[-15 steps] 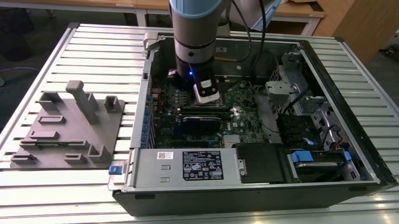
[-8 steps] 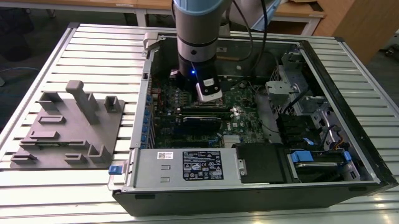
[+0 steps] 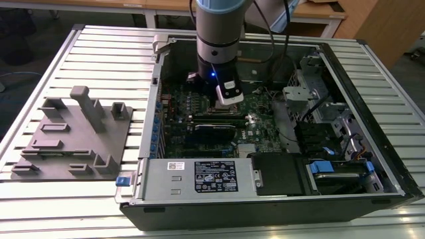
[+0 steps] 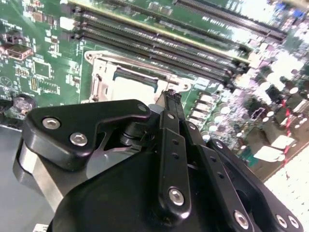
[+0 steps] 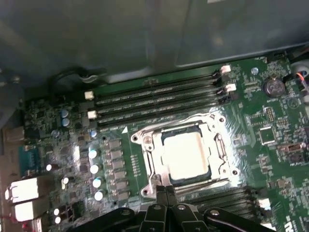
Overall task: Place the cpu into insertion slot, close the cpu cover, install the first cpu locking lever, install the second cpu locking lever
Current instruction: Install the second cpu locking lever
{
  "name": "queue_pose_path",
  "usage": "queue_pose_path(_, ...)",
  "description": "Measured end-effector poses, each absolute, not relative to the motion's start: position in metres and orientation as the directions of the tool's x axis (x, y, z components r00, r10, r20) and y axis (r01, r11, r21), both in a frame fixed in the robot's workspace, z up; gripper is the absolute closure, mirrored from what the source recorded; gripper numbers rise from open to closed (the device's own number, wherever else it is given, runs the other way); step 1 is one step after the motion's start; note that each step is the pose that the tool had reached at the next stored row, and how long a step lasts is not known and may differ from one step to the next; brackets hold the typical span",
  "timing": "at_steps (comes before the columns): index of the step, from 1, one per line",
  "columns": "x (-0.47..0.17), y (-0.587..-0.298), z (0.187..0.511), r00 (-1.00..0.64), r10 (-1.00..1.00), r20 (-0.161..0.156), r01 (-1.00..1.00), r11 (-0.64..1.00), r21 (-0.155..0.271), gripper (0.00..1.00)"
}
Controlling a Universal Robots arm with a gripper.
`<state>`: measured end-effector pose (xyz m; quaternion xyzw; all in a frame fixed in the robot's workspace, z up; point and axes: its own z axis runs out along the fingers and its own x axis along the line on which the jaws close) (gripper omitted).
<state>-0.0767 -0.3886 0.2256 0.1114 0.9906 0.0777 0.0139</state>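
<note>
One gripper (image 5: 165,191) hides the cpu cover's (image 5: 218,145) near edge.

Silvery-grey cpu (image 5: 186,155), green motherboard (image 5: 270,140), black claw (image 5: 165,192)

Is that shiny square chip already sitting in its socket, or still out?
In. In the first wrist view the cpu lies flat inside the socket, with the cpu cover framing it.
</note>
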Motion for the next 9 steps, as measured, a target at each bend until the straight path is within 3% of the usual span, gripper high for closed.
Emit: queue_pose_path(9, -0.071, -0.366, 0.224, -0.975, 0.222, -0.018, 0.218, 0.968, 0.124, 0.9)
